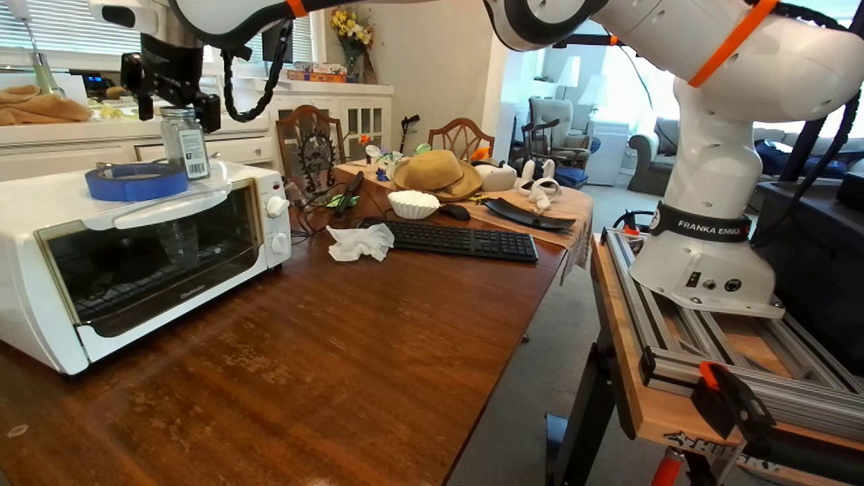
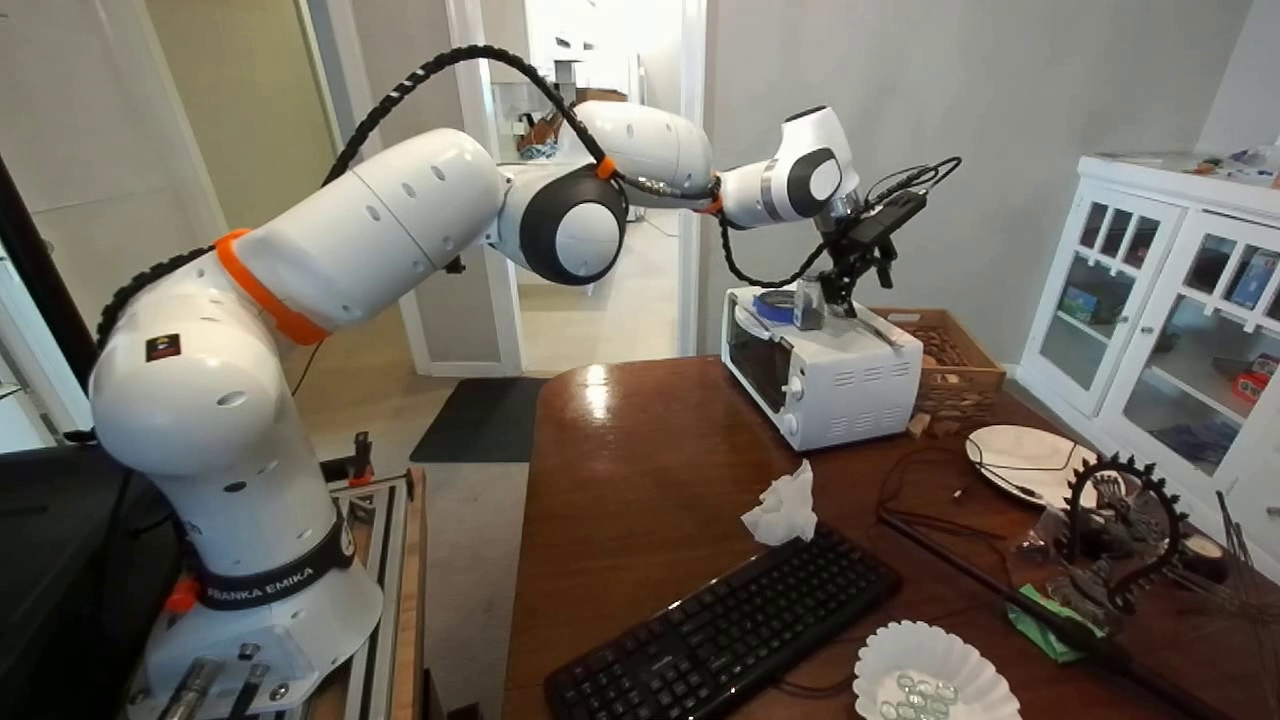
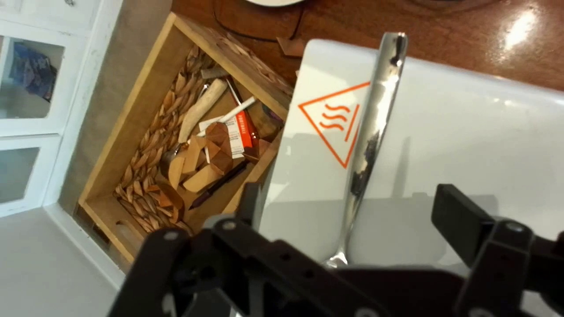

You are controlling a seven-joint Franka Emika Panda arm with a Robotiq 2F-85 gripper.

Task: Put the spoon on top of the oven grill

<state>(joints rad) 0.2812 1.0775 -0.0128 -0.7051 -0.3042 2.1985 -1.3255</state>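
Observation:
The oven grill (image 1: 40,216) is a white toaster oven with a dark glass door on the brown table; it also shows in an exterior view (image 2: 860,400) and in the wrist view (image 3: 476,132). The silver spoon (image 2: 885,330) lies on its white top. In the wrist view the spoon's handle (image 3: 374,127) extends past the top's edge; most of its bowl is hidden behind the gripper. My gripper (image 3: 348,204) is open and empty above the oven, with the spoon showing between its fingers. It also shows in both exterior views (image 1: 177,115) (image 2: 864,285).
A blue tape roll (image 1: 137,183) and a glass jar (image 1: 185,148) stand on the oven, the jar close to my gripper. A wooden basket (image 3: 176,145) stands beside the oven. A crumpled tissue (image 2: 785,508), a keyboard (image 2: 740,620) and a plate (image 2: 1030,450) lie on the table.

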